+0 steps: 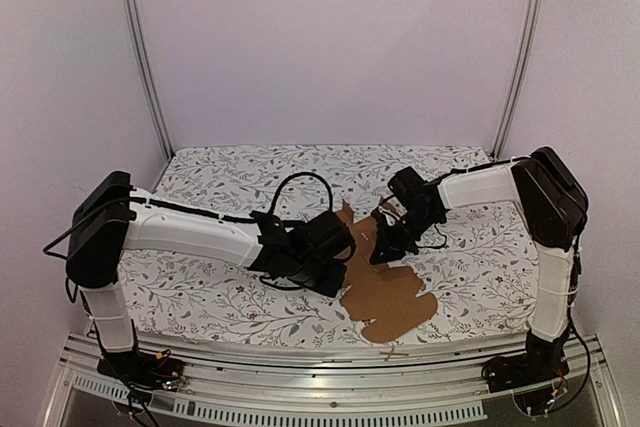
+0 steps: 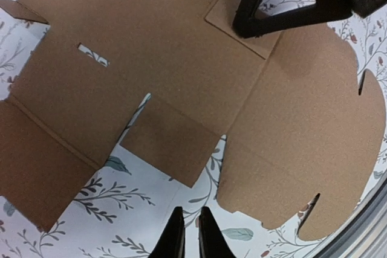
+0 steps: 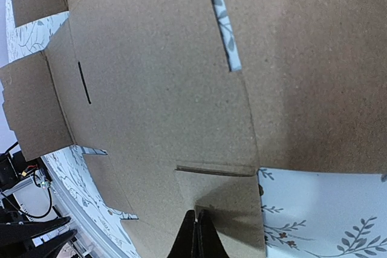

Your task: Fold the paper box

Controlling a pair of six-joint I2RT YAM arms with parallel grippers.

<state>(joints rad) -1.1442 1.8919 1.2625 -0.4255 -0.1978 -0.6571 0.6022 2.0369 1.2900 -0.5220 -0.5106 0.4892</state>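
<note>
The flat brown corrugated cardboard paper box (image 1: 390, 292) lies unfolded on the floral-print surface (image 1: 200, 309). It is probably light and stiff, bending only at creases, so grip flap edges. The right claw (image 3: 196, 229), closed, presses 1 flap. The left claw (image 2: 191, 234), narrow and empty, hovers just beside the box.

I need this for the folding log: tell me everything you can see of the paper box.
The paper box is a plain brown corrugated cardboard die-cut, unfolded and lying flat on the floral cloth near the table's front edge, between the arms. It shows crease lines, narrow slots, square side flaps and a rounded flap with notches. The shut right claw appears to press on one small flap; the left claw is off its edge.
</note>
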